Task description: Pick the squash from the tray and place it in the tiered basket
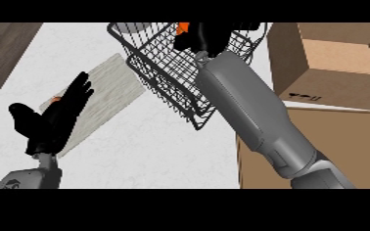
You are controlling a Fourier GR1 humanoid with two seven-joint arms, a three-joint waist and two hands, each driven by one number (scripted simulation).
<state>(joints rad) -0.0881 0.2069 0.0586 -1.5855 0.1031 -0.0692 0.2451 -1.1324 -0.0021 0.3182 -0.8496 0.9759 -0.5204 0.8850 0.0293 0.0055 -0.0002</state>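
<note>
Squash (183,28): only a small orange patch shows, at the top of the view, inside the tiered basket (162,73), tucked against the right hand (201,35). Rest of it hidden by the hand. Right hand is black, reaching into the basket from above the rim, fingers curled round the orange piece; can't tell how much of the squash it covers. Right forearm (249,105), grey, runs from lower right diagonally up to the basket, crossing over the basket's near right side.

Basket is dark wire mesh, tilted in view, top rim near the upper edge, lower corner pointing down toward mid-frame. A grey rounded shape shows at the basket's upper left rim, can't tell what it is.

Tray (119,85): pale flat rectangle lying on the counter (166,151) left of the basket, just beside it. Left hand (54,115) is over the tray's lower left part, fingers straight and spread, thumb out to the left, holding nothing. A tiny orange speck shows by its fingers, too small to identify.

Counter is light grey-white. Cardboard box (325,58) at the right edge, beside the basket, partly behind the right forearm. Dark wood strip in the upper left corner.
</note>
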